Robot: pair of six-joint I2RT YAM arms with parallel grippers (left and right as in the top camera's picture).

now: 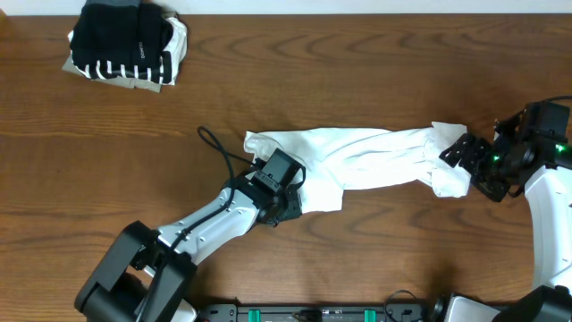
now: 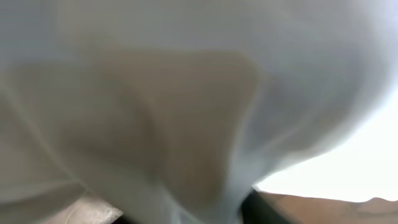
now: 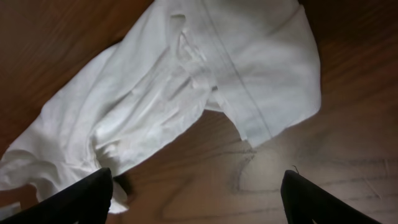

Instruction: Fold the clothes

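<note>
The white T-shirt [image 1: 357,156] lies bunched in a long strip across the middle of the table. My left gripper [image 1: 290,183] sits on the shirt's left end. In the left wrist view the T-shirt [image 2: 186,93] fills nearly the whole frame, and only dark bits of both fingers show, so the jaws' state is unclear. My right gripper [image 1: 471,170] hovers at the shirt's right end. In the right wrist view it [image 3: 199,199] stands open over bare wood, its left fingertip [image 3: 87,196] at the edge of the T-shirt [image 3: 186,81].
A stack of folded clothes [image 1: 125,45], black, black-and-white striped and beige, sits at the far left corner. A black cable [image 1: 219,148] loops from the left arm beside the shirt. Bare wooden tabletop [image 1: 402,72] lies behind the shirt.
</note>
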